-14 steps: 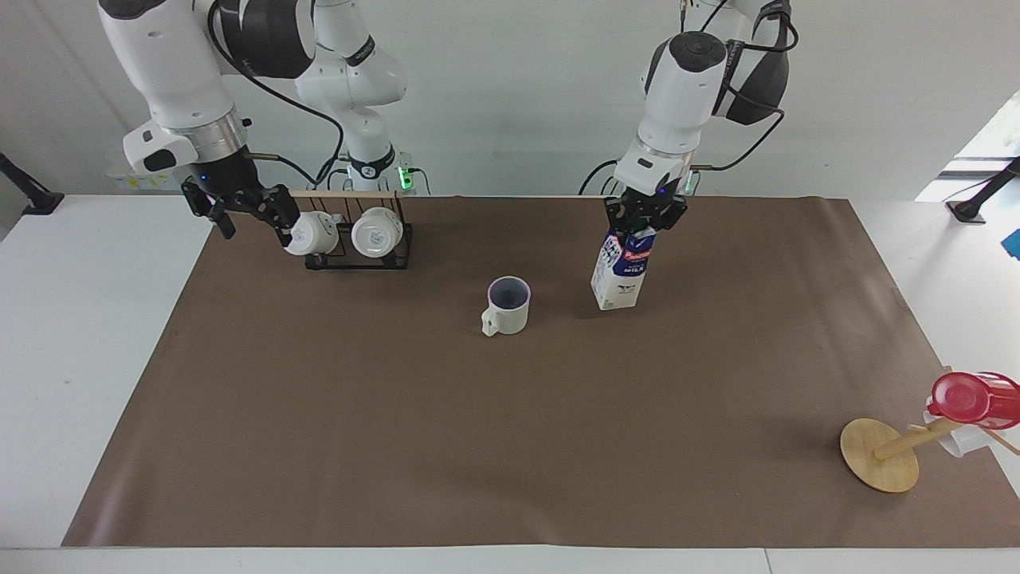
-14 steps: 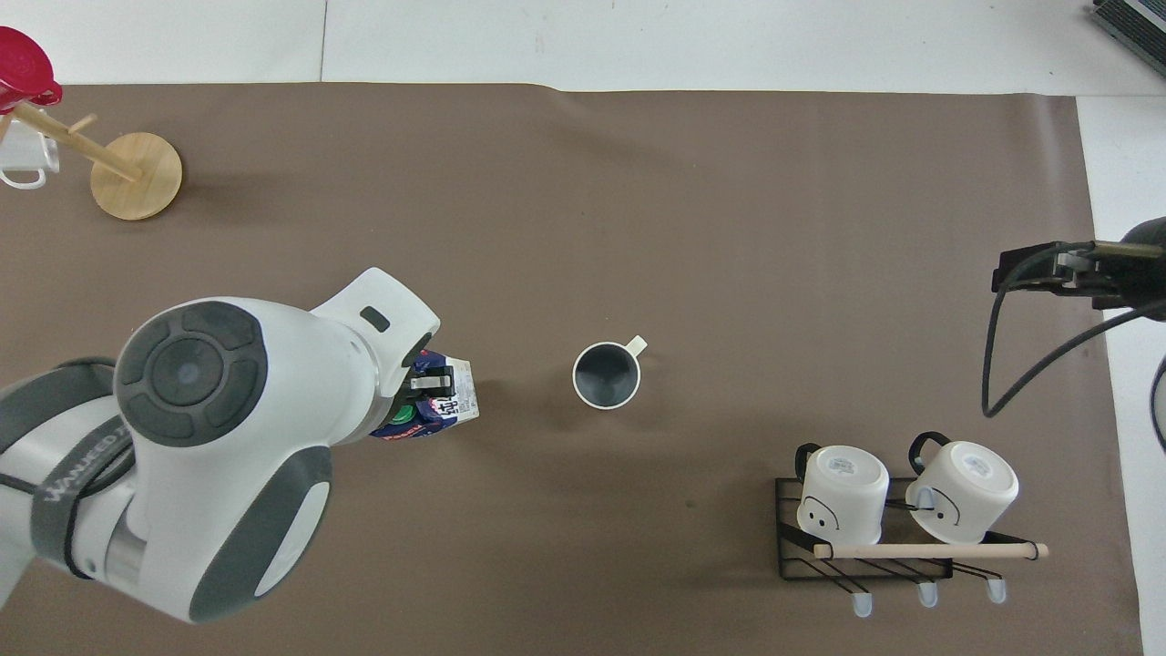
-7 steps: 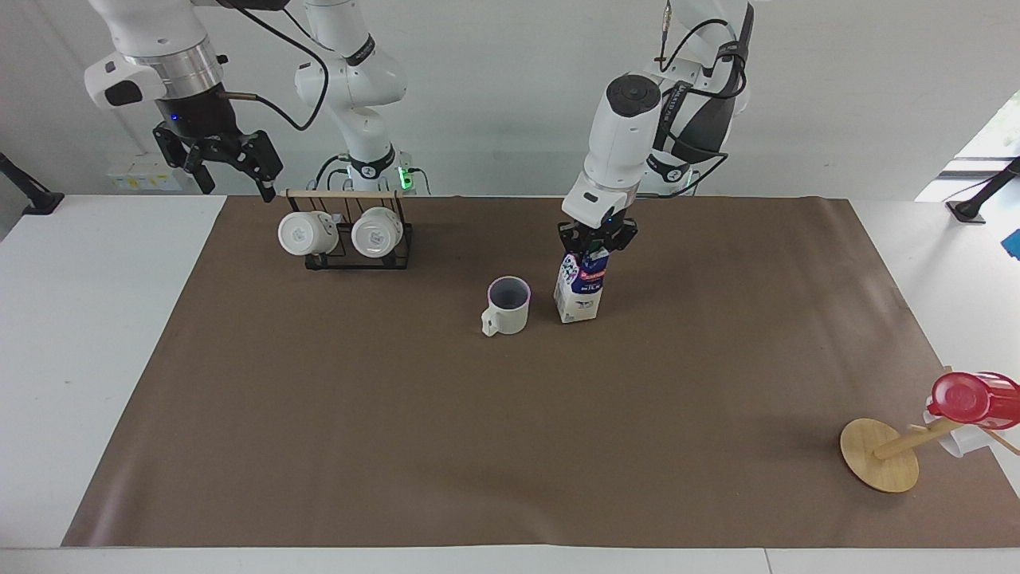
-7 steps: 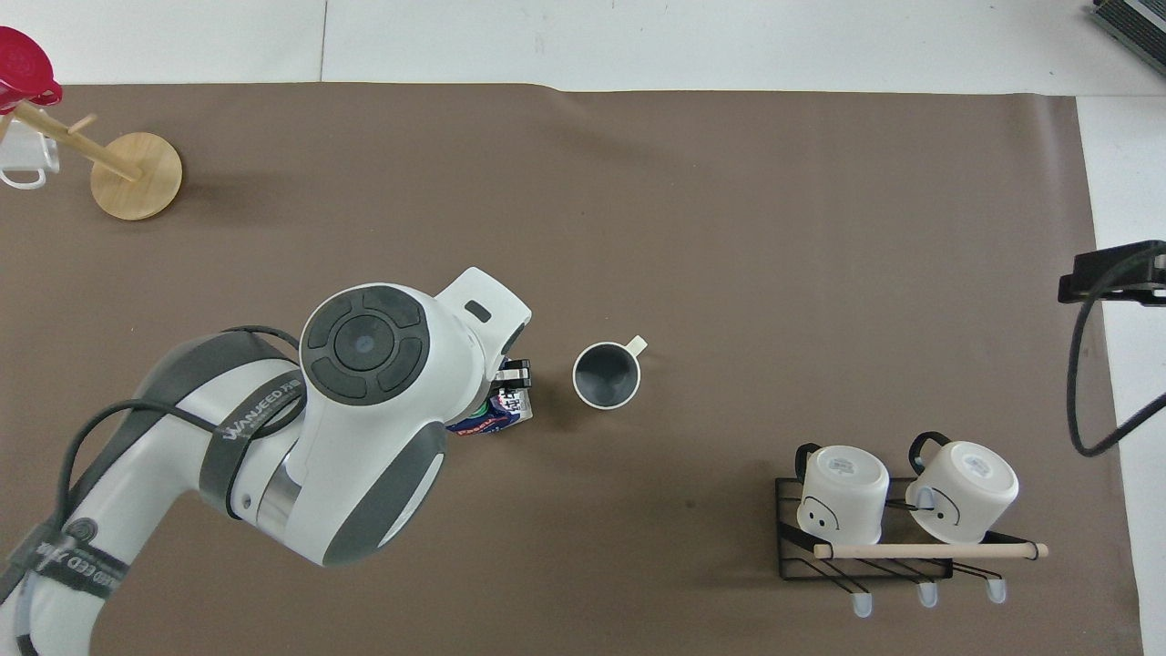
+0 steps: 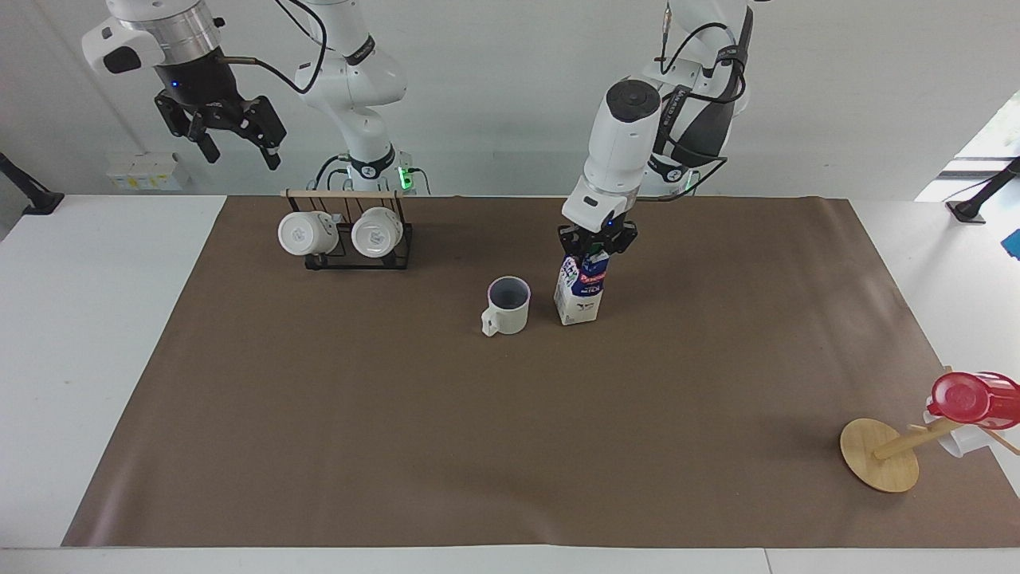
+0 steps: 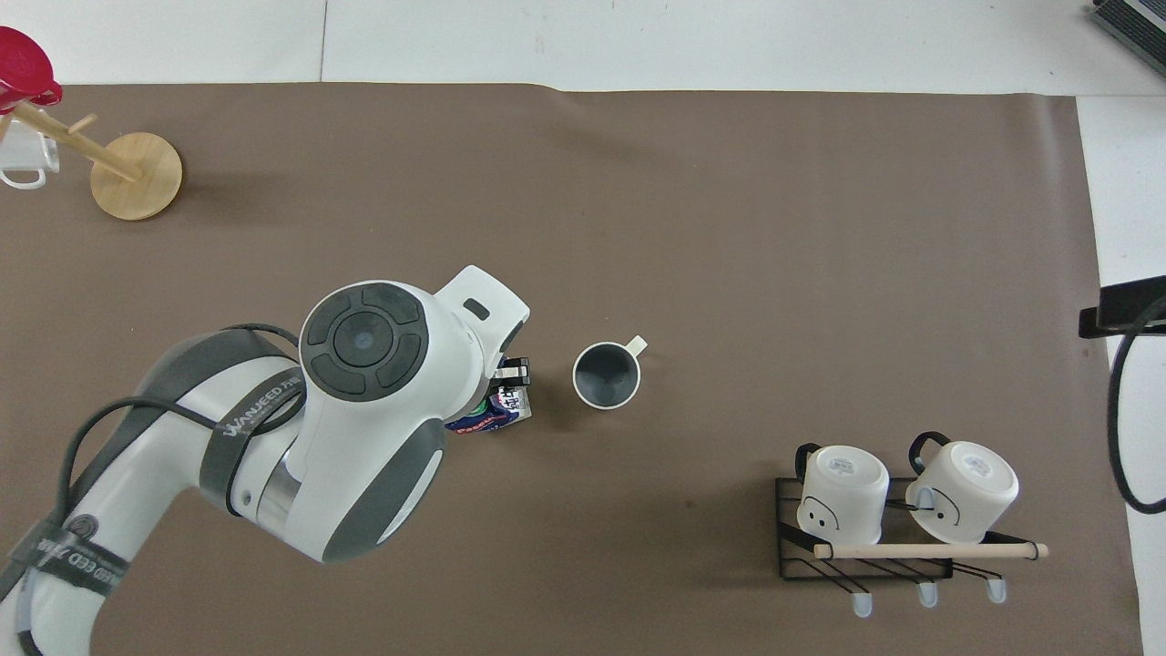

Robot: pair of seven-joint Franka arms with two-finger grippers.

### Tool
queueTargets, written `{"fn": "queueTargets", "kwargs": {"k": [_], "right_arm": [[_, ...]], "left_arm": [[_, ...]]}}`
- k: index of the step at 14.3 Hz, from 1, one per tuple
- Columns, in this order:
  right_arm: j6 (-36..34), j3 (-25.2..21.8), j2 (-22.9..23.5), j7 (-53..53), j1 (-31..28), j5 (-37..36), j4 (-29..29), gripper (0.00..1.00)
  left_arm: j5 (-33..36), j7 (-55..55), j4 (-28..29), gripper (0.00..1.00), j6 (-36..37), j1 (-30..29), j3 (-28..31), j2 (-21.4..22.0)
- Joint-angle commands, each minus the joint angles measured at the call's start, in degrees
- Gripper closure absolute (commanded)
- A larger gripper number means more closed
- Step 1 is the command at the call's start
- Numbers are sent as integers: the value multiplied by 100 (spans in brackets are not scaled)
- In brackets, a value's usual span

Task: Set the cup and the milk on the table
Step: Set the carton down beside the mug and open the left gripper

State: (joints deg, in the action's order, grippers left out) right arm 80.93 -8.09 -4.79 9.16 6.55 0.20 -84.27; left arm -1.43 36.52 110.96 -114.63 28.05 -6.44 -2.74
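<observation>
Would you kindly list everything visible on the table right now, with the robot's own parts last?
cup: 1, cream, dark inside; mid-sheet, upright.
milk: 1, blue-white carton; beside the cup, toward the left arm's end.
table: 1, white, with brown sheet.
white mugs: 2; on black rack nearer the robots.
wooden stand: 1; upright, red cup at its top.
left tool: opening on milk's top.
right tool: open, raised, waiting.
</observation>
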Motion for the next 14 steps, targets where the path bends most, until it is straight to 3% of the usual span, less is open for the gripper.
{"fn": "queueTargets", "kwargs": {"k": [1,8,14], "right_arm": [[-34,36,-66,-151,-57,42,-54,0],[203,45,-180,-151,-49,-29,-300,0],[177,53,-207,-125,-49,-64,-362,0]], "left_arm": [[46,83,-22,58,37,87,81,-16],[55,66,-4,58,20,87,73,-33],[108,22,-4,52,20,87,73,-51]]}}
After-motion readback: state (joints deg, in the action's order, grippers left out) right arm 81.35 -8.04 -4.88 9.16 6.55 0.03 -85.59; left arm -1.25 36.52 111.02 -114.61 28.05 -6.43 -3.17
